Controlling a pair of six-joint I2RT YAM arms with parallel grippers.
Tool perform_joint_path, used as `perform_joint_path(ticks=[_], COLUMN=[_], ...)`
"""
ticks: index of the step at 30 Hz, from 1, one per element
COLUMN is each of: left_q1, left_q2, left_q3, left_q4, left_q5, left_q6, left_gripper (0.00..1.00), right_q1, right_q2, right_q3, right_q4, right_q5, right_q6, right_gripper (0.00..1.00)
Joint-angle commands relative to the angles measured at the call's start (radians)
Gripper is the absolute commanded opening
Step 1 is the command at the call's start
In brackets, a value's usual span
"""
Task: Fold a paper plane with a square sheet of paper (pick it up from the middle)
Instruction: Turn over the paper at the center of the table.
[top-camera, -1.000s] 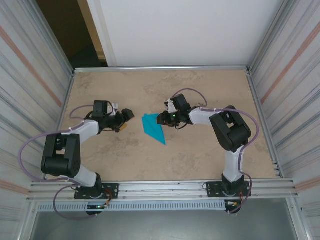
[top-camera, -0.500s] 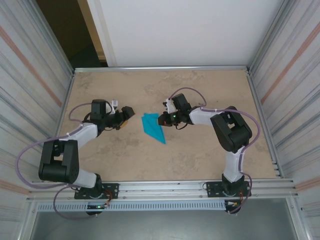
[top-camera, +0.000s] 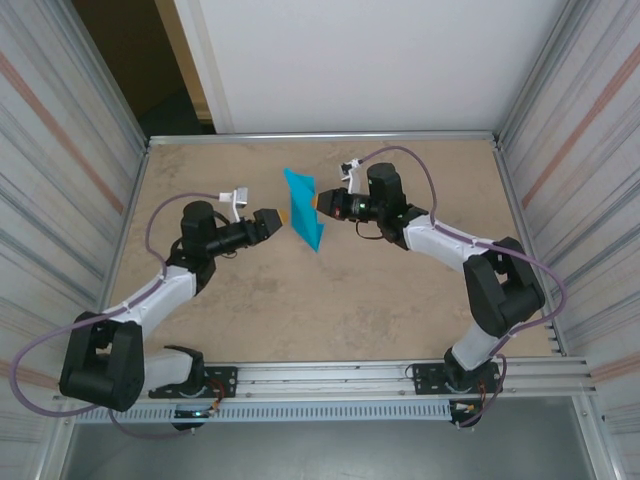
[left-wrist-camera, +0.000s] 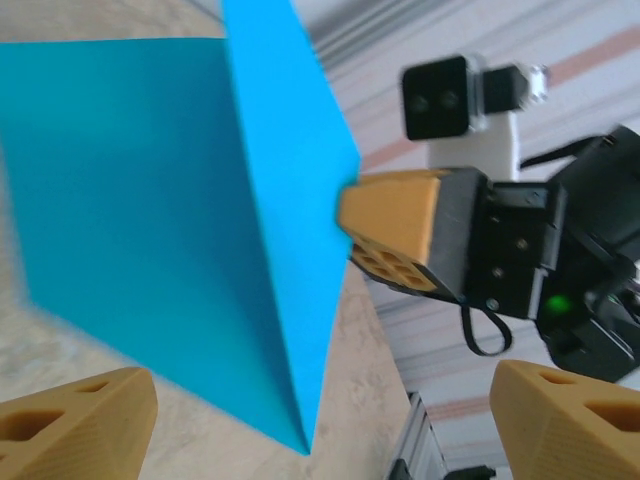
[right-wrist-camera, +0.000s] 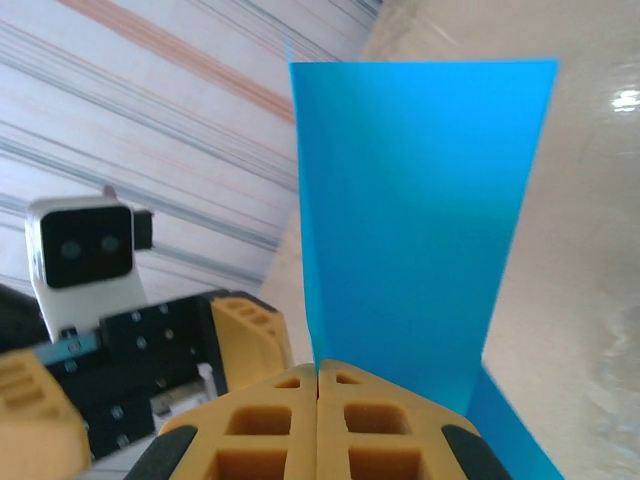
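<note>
The square sheet of paper (top-camera: 303, 208), teal-blue and folded to a pointed shape with a crease down it, hangs in the air above the back middle of the table (top-camera: 380, 300). My right gripper (top-camera: 316, 204) is shut on its right edge; in the right wrist view the paper (right-wrist-camera: 420, 220) rises straight out of the closed right gripper (right-wrist-camera: 318, 400). My left gripper (top-camera: 281, 220) is open just left of the paper, not touching it. In the left wrist view the paper (left-wrist-camera: 180, 200) hangs in front of the left gripper (left-wrist-camera: 320, 425), pointed tip down between its spread fingertips (left-wrist-camera: 75, 425).
Pale striped panels (top-camera: 60, 200) close in both sides. A white board (top-camera: 380, 60) stands behind the table and a dark opening (top-camera: 130, 60) lies at the back left. An aluminium rail (top-camera: 330, 375) runs along the near edge.
The right gripper closed on the paper and lifted it off the table, toward the back. The left arm stretched forward and swung toward the raised paper.
</note>
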Motion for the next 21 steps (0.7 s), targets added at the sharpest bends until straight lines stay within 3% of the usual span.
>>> perform_joint_path(ticks=[1,14,21], left_q1=[-0.04,-0.082,-0.09], left_q2=[-0.006,0.109,0.116], left_q3=[0.025,0.077,0.089], left_q4=[0.08,0.18,0.253], left_q5=[0.016,0.07,0.126], left_q6=[0.001,-0.038,-0.035], left_gripper=[0.85,0.52,0.42], right_q1=[0.001,0.003,0.003], right_q2=[-0.026,-0.028,-0.023], right_q3=[-0.023,-0.04,-0.041], right_q4=[0.146,0.278,0.289], right_q5=[-0.046,-0.111,-0.12], right_q6=[0.151,0.277,0.292], right_gripper=[0.04,0.05,0.06])
